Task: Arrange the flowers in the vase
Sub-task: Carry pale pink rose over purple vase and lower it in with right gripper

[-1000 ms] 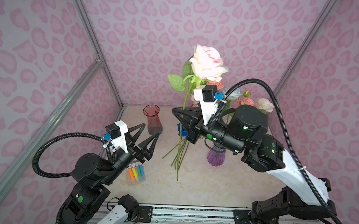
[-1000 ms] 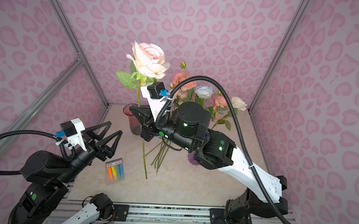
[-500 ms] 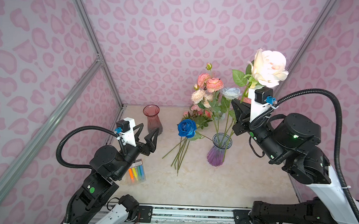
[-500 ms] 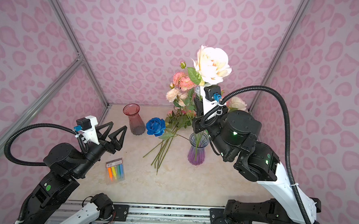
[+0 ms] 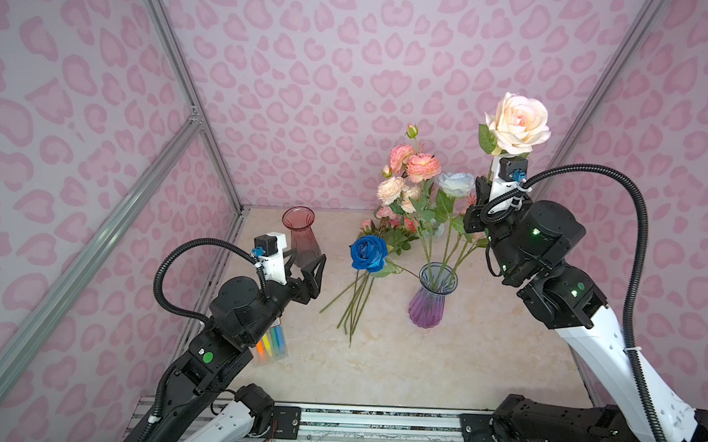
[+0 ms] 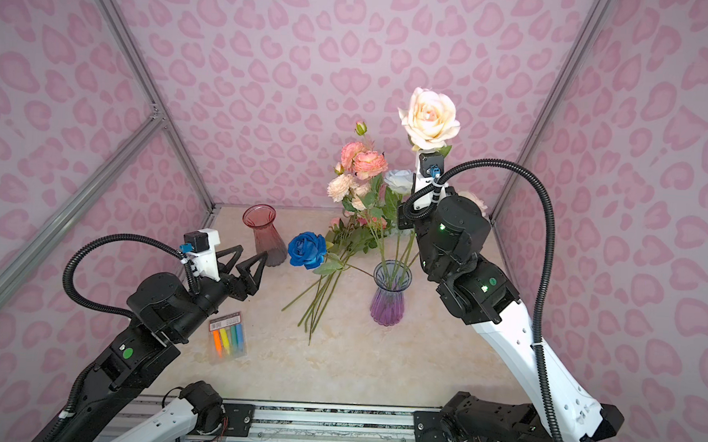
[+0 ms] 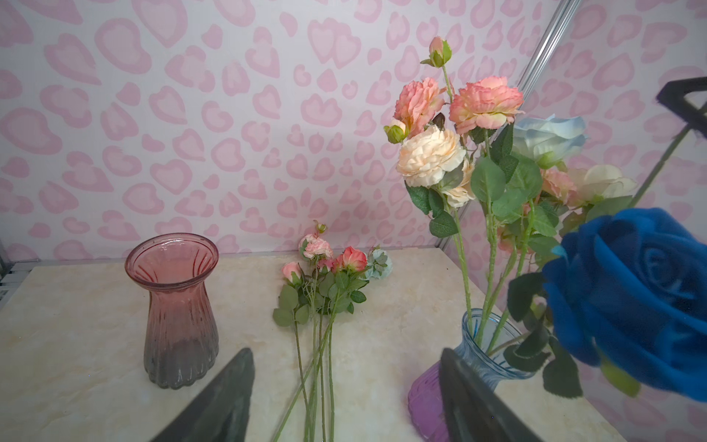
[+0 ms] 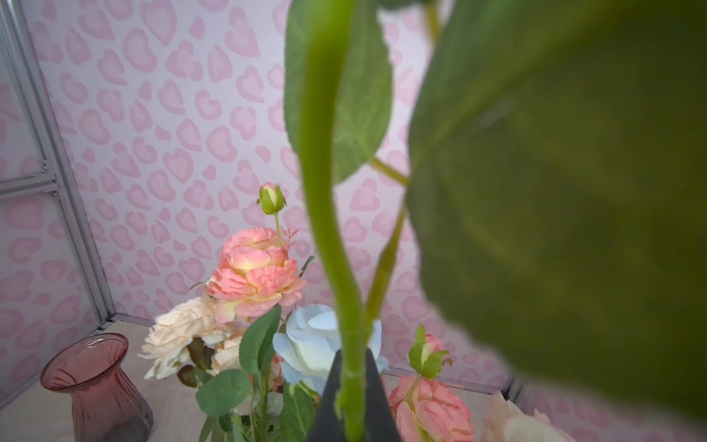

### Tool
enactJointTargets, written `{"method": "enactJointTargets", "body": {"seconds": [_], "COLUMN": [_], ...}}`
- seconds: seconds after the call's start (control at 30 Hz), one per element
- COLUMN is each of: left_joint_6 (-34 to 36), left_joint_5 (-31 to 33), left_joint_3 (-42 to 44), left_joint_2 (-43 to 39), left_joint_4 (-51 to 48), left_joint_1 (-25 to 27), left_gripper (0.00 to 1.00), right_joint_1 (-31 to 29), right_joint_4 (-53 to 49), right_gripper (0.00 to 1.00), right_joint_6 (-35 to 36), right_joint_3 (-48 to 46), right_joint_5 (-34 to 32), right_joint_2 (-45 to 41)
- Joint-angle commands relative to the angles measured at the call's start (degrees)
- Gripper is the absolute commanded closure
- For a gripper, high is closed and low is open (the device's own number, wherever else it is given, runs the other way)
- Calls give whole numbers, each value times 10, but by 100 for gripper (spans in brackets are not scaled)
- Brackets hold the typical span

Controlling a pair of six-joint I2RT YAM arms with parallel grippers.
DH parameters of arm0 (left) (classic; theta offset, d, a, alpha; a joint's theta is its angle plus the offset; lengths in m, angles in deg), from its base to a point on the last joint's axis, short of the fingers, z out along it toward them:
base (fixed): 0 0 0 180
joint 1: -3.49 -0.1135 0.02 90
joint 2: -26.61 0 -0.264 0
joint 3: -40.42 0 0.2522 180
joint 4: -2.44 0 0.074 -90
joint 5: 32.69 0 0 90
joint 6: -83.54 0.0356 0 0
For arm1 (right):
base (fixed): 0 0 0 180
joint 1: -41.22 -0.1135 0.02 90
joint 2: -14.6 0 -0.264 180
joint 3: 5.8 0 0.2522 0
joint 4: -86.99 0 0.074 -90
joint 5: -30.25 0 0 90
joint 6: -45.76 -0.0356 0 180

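**Top views.** Right jaws are held high near the back right corner, closed on the green stem of a large cream-pink rose [image 5: 517,124]. The bloom is carried upright above the wrist, clear of the ribbed purple-and-blue glass vase [image 5: 429,305]. The vase is stood on the cream marble-patterned bench [image 5: 378,356] and is stocked with pink, peach, cream and pale blue flowers [image 5: 421,180]. A deep blue rose [image 6: 307,250] is seen leaning out just left of the vase mouth. Loose green stems [image 6: 319,299] are laid flat between the vase and the left jaws. Left jaws are spread wide with nothing held, poised beside a red ribbed glass vase [image 6: 266,238]. A pack of coloured markers [image 6: 227,340] is noted by the left arm.

**Left wrist view.** The loose stems, with small pink heads, are seen on the bench between the open jaws.

**Right wrist view.** The stem is pinched between the shut jaws. Much of the frame is covered by a blurred leaf.
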State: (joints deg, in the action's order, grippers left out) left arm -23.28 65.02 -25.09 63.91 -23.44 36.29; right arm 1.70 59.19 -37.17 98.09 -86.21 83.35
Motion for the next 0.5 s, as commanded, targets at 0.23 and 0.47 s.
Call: {"method": "enactJointTargets", "body": {"seconds": [0.23, 0.47], "left_joint_6": [-9, -16], "left_joint_5": [3, -4], "left_joint_3": [12, 19], "left_joint_2": [-23, -19], "left_joint_4": [17, 17], "left_joint_1": [0, 0], "left_gripper": [23, 23], "right_joint_1": [16, 14], "right_joint_4": [95, 75], "right_gripper": [96, 64], "right_joint_6": [-91, -193], "right_joint_3": [-166, -277], "right_joint_5": [46, 50], "right_joint_2": [-40, -68]}}
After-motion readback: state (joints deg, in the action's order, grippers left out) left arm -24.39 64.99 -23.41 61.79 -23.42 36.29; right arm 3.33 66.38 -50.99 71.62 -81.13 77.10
